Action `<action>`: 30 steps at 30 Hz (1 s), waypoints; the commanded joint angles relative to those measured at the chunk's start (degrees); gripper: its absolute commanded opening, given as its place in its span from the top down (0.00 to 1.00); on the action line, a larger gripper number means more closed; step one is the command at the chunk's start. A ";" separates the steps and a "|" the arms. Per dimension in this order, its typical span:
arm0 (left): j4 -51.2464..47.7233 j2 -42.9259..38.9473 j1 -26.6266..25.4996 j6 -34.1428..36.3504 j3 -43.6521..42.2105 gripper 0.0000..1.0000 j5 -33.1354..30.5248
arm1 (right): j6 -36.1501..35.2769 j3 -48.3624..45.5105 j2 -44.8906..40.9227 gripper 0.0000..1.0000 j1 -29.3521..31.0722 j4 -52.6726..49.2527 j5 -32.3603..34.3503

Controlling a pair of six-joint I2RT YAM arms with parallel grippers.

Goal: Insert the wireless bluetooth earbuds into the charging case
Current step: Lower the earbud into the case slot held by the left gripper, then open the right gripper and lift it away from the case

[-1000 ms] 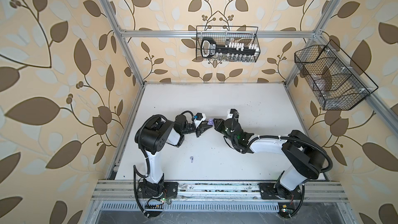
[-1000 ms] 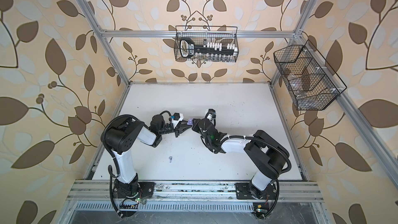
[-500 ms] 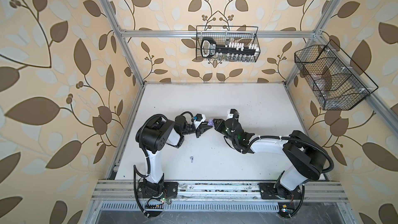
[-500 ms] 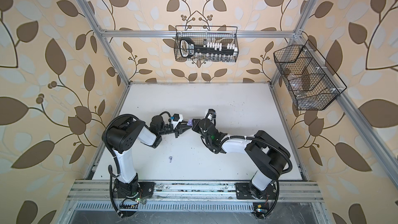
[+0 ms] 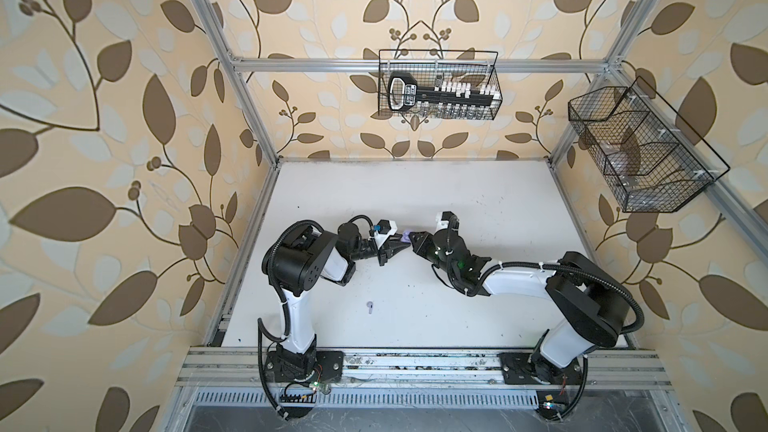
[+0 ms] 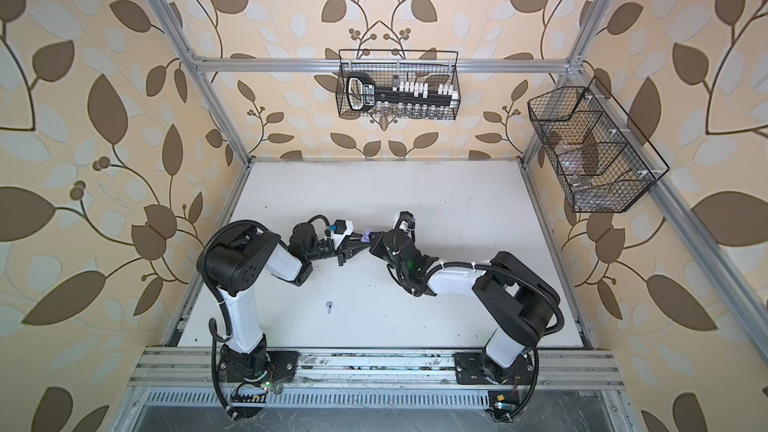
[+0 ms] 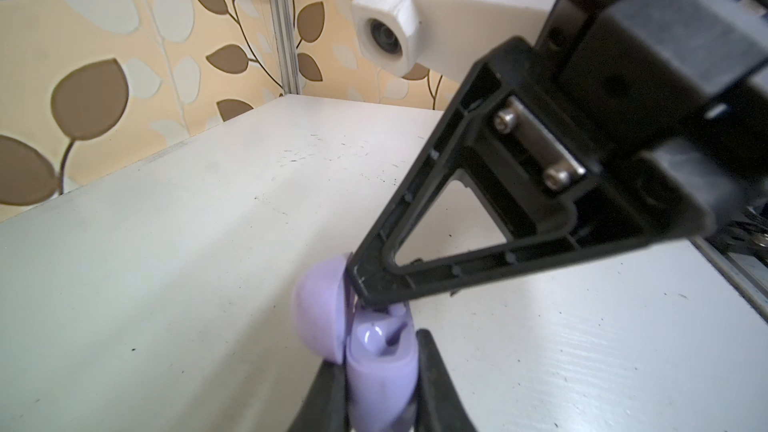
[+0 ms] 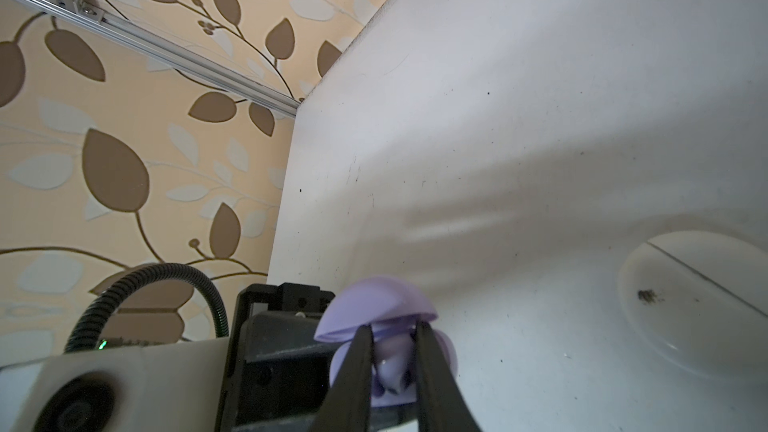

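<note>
My left gripper (image 7: 380,367) is shut on a lavender charging case (image 7: 382,388), held above the table with its lid (image 7: 320,317) swung open. My right gripper (image 8: 392,351) meets it tip to tip and is shut on a lavender earbud (image 8: 390,369), which sits at the case's open mouth. In both top views the case (image 5: 404,236) (image 6: 365,236) shows between the left gripper (image 5: 400,246) and the right gripper (image 5: 412,238). A second lavender earbud (image 5: 369,306) (image 6: 329,306) lies loose on the table nearer the front.
A round white cover (image 8: 698,309), flat and with a slit and a dark smudge, is set in the white table (image 5: 478,201) close to my right gripper. Wire baskets hang on the back wall (image 5: 438,85) and the right wall (image 5: 640,151). Aluminium frame rails run along the table's edges.
</note>
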 commanded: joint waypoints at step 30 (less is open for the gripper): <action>4.67 0.05 0.66 0.02 -0.05 0.93 1.92 | -1.77 0.50 -4.40 0.60 0.01 -11.07 3.37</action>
